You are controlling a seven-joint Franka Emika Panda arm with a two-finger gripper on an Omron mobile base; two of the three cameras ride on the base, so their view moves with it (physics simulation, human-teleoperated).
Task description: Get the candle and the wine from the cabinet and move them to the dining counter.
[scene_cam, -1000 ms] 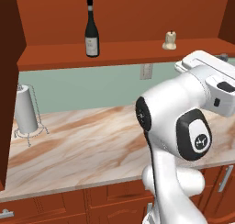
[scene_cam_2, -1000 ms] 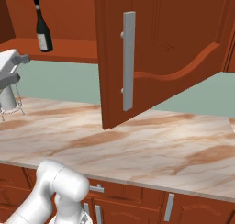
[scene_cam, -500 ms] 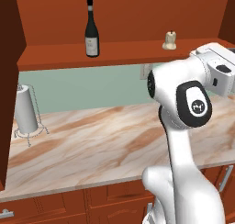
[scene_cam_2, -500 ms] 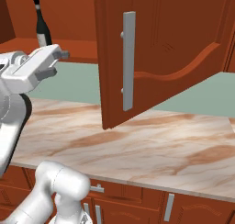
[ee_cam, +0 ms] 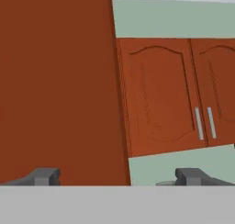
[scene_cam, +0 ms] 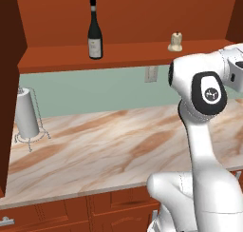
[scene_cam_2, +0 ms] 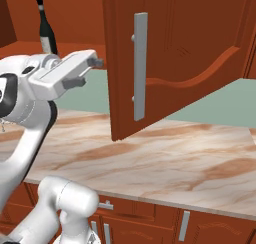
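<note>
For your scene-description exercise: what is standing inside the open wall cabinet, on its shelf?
The wine stands upright at the shelf's left, the candle far to its right. The open door hides the cabinet interior from the right.

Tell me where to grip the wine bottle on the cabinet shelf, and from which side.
Grip the wine around its cylindrical body, near the label, approaching horizontally from the open front of the cabinet. It stands upright with free space either side, so the open pincer can straddle it.
</note>
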